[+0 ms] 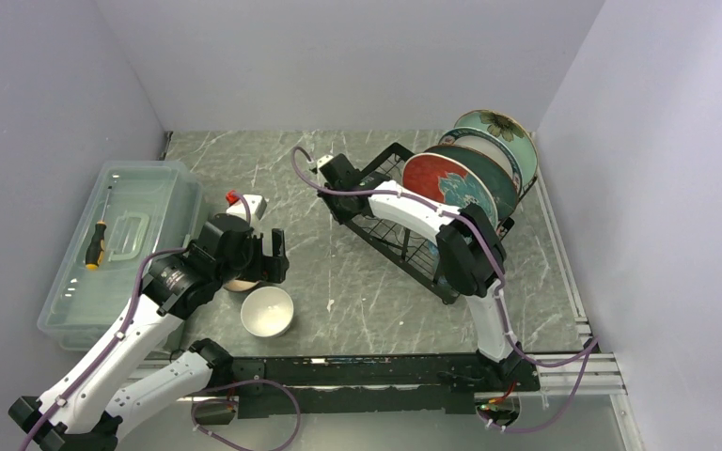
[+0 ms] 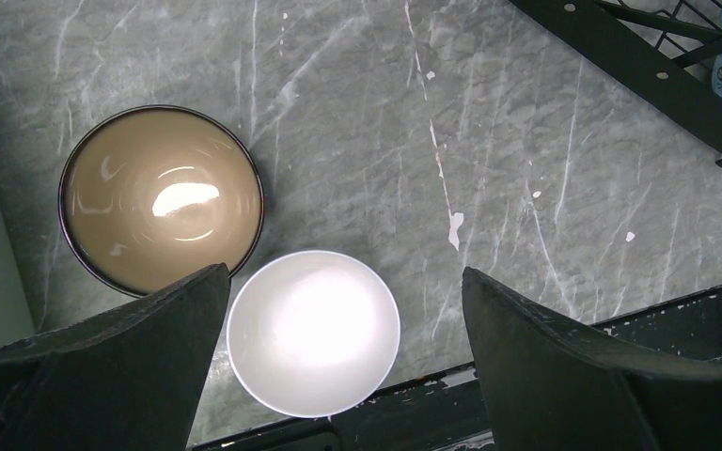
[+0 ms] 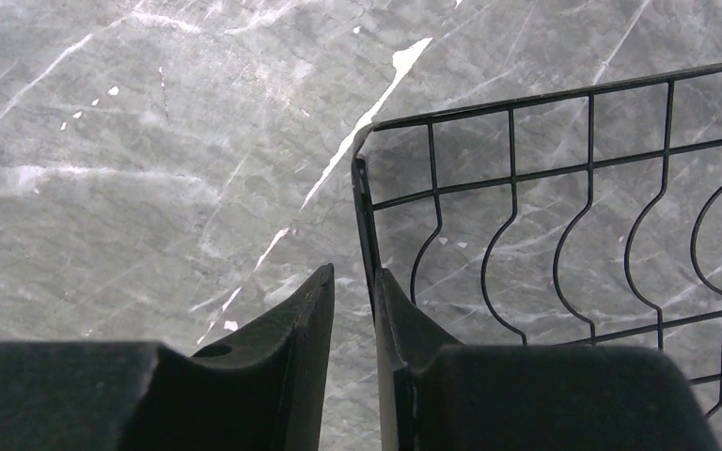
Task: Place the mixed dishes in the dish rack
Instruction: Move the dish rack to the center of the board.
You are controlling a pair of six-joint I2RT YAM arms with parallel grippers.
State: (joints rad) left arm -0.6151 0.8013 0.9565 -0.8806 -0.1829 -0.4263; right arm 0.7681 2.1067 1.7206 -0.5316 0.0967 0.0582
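The plates look dealt with: a red round plate (image 1: 442, 180) and a mint-green flowered plate (image 1: 500, 127) stand upright in the black wire dish rack (image 1: 404, 230), so I'd say the bowls are the step in hand. The left end effector (image 2: 345, 274) hangs with its jaws spread as wide as they go, and the white round ceramic bowl (image 2: 312, 331) sits on the grey marbled worktop (image 1: 357, 282) almost straight beneath it, between the two fingers. A glossy brown bowl (image 2: 162, 197) lies just beside that, off the end effector's left finger, rims so close I cannot tell whether they touch. Across the worktop the right end effector (image 3: 353, 277) has its jaws nearly together, with the rack's corner wire running down between them; it looks like a pinch on that frame, probably to drag the rack left, nearer the bowls. The next move, as I judge it, calls for the right arm to pull the rack left before the left arm drops and closes on the white bowl, likely one finger inside the rim and one outside. It must not nudge the brown neighbour, and then the bowl goes over to the rack.
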